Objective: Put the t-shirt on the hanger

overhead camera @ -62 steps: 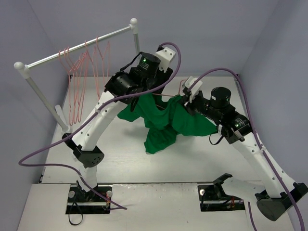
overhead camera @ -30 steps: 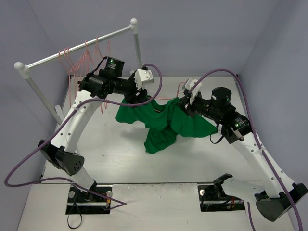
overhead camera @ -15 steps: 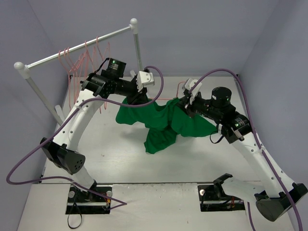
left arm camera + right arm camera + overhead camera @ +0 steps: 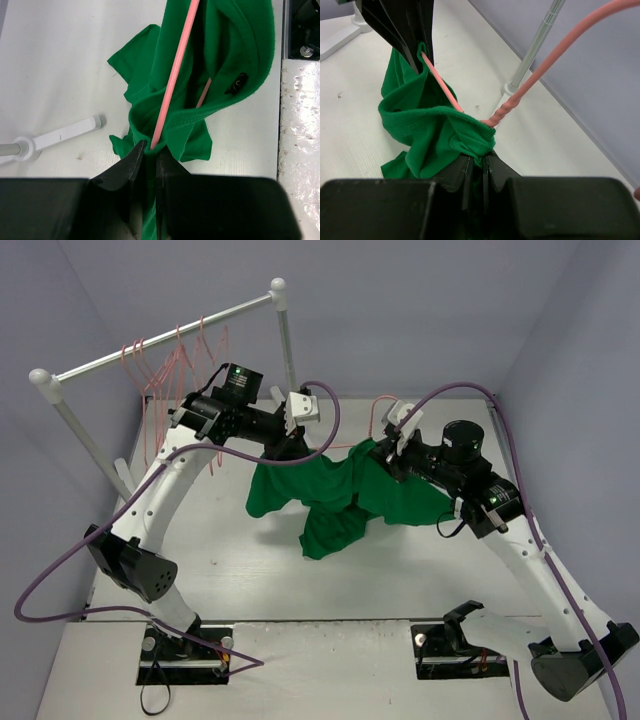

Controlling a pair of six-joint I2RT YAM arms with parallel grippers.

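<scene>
The green t-shirt (image 4: 330, 495) hangs bunched between my two grippers above the table. The pink hanger (image 4: 176, 67) runs through it as a thin wire, and its hook (image 4: 384, 403) sticks out behind the right gripper. My left gripper (image 4: 148, 151) is shut on shirt fabric where the wire's end meets the jaws, at the shirt's left end (image 4: 298, 445). The right gripper (image 4: 479, 159) is shut on the ribbed collar (image 4: 465, 132) just under the hanger's twisted neck (image 4: 507, 107). In the top view it sits near the shirt's middle.
A white rack bar (image 4: 160, 340) with round knobs stands at the back left, with several pink hangers (image 4: 165, 405) hanging from it. Its upright pole (image 4: 287, 340) rises close behind the left gripper. The rack's white foot (image 4: 55, 137) lies on the table. Purple walls enclose the sides.
The left gripper's jaws have closed on the shirt's left end at the hanger wire. That end of the shirt has shifted slightly down. The right arm has stayed in place.
</scene>
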